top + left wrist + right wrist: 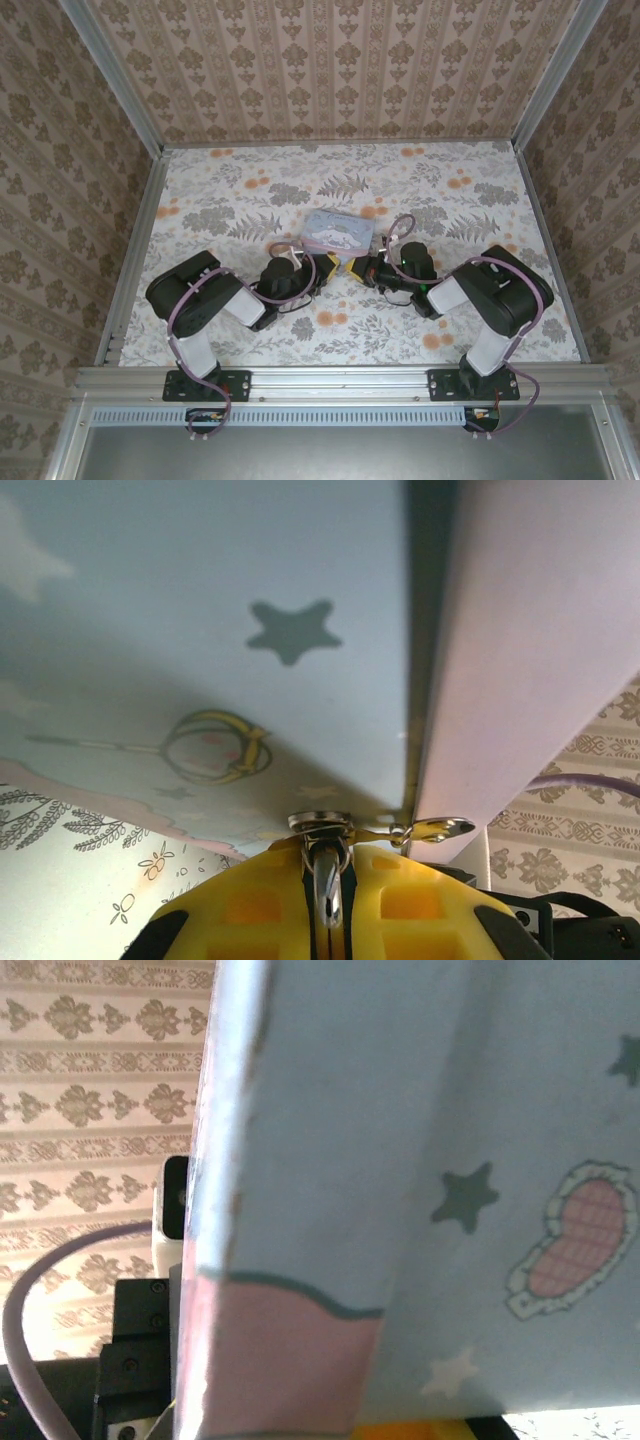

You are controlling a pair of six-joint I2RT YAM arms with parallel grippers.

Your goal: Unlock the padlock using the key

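Alignment between the two tools is what the coming move is judged to turn on. In the top view the left tool (325,266) is pointed toward 3 o'clock and the right tool (356,268) toward 9 o'clock. Their yellow tips are set nose to nose near the middle of the table (230,200), just apart, on one line running from 9 to 3 o'clock. The pale blue tin (338,231) is seen just beyond that gap, at 12 o'clock from it.

The left tool is clenched on a thin bright metal piece (328,892), which is held upright between the yellow fingers (250,900) in the left wrist view. A flat round metal head (320,822) is seen at its top, and a small shiny tab (437,829) is stuck out from it toward 3 o'clock, close against the tin's corner edge. Whether this is the padlock's shackle or the key cannot be told. The right tool is clenched as well; what, if anything, is pinched there cannot be told, since the tin's printed side is pressed close before that camera.

The padlock is too small to be picked out with certainty. It is judged to sit at the meeting point of the tips, about equally near both arms. Any insertion would have to be driven along the 9-to-3 line, with the tin avoided.
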